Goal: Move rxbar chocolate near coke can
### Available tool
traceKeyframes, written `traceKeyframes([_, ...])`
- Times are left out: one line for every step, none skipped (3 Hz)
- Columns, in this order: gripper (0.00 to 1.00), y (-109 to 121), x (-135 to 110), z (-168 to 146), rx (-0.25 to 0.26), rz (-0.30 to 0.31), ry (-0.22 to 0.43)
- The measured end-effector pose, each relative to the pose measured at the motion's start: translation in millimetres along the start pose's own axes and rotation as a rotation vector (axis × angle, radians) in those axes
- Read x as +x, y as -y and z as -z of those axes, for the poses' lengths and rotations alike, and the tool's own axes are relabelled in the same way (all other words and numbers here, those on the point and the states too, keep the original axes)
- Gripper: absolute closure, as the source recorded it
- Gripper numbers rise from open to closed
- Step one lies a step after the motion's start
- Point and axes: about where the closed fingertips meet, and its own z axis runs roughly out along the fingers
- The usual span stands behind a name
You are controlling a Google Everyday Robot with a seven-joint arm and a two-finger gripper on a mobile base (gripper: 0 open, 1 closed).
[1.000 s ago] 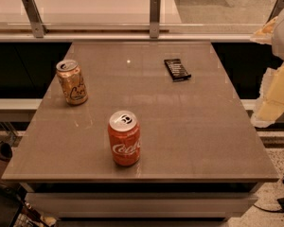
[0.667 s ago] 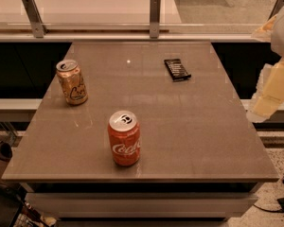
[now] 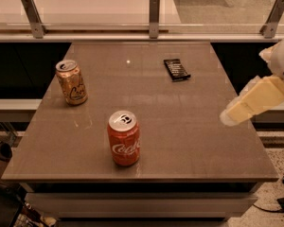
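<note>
Not yet begun, to judge by the layout: rxbar chocolate (image 3: 176, 69) flat on the far right part of the tabletop (image 3: 180, 136), lettering up, well apart from the coke can (image 3: 124, 138) upright near the front edge, left of centre. Tan-gold can (image 3: 71, 82) upright at the far left, out of the way. Hand (image 3: 233, 113) at the right side of the view, seen over the right edge of the tabletop, nearer the front than the bar and touching nothing; fully open. Probably a light thing to carry, the bar: thin, fairly stiff inside, with a wrapper likely slick, so prone to skid on the smooth surface under any sideways nudge. Best taken from above across the short width, near the middle of the length, with the grip squared to the long edges and brought right down to the surface, there being so little height to catch. Moderate squeeze enough; no call to crush. To be set down flat just beside the coke can without knocking it over.
</note>
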Motion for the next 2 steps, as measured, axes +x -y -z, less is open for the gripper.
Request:
traceKeyframes([0.0, -25.2, 12.4, -31.0, -0.016, -0.169, 0.096])
traceKeyframes([0.0, -17.8, 7.9, -39.2, 0.021, -0.204, 0.15])
